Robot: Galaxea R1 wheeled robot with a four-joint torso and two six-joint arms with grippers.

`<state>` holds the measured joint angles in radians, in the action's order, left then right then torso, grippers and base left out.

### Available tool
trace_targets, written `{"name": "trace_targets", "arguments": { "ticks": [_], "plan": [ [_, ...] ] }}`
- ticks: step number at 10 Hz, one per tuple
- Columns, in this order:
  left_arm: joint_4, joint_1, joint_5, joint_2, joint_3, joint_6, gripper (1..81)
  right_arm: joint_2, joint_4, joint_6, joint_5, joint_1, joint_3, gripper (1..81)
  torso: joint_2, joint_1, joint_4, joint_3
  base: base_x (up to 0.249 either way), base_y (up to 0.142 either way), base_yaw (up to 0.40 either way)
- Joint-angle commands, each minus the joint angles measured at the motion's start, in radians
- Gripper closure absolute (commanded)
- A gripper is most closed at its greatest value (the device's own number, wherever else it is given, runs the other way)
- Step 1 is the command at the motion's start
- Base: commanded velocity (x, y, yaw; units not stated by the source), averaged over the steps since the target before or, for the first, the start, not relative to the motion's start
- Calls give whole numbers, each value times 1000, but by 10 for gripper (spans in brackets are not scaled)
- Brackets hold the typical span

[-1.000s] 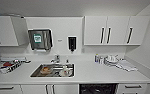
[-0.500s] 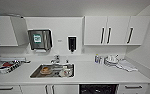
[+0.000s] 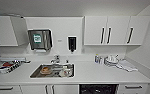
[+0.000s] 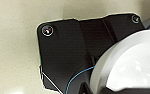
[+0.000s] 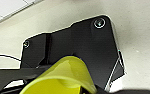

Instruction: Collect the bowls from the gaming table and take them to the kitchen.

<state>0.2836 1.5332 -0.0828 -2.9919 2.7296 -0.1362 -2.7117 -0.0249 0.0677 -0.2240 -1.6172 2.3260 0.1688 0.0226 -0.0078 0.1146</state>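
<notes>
Two bowls aboard | head: kitchen worktop (image 3: pixel 91 72) and sink (image 3: pixel 53 70) slightly nearer than before | left wrist: white bowl (image 4: pixel 131 65), jaws cannot tell | right wrist: yellow-looking bowl (image 5: pixel 63 77), jaws cannot tell | delivery close.

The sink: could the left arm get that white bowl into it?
Probably yes: the sink lies open in the worktop straight ahead, though dishes already crowd where the white bowl would go.
</notes>
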Motion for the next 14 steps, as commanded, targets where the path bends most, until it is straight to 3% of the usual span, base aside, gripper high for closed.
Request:
{"name": "trace_targets", "arguments": {
  "ticks": [1,3,5,6,9,13,14],
  "plan": [
    [-8,-46,5,81,-109,-10,811,72,10,1,38,56,-83,811,0,0,0,93,0,0,0],
    [-6,-37,3,141,-200,-10,811,134,10,1,38,69,-171,811,0,-1,0,127,0,0,0],
    [-1,-9,-28,203,-263,-8,811,156,8,1,38,73,-188,811,0,0,0,198,0,0,0],
    [-4,8,-64,236,-283,-11,811,157,8,1,38,75,-186,811,0,0,0,161,0,0,0],
    [-6,17,-141,388,-463,-31,811,157,5,1,38,81,-183,811,-1,0,0,191,0,0,0],
    [-8,-49,-147,578,-781,-33,811,159,8,1,38,81,-185,811,-1,1,0,191,0,0,0],
    [-8,-66,-146,618,-836,-33,811,159,10,1,37,82,-186,811,-1,1,0,277,0,0,0]
  ]
}}
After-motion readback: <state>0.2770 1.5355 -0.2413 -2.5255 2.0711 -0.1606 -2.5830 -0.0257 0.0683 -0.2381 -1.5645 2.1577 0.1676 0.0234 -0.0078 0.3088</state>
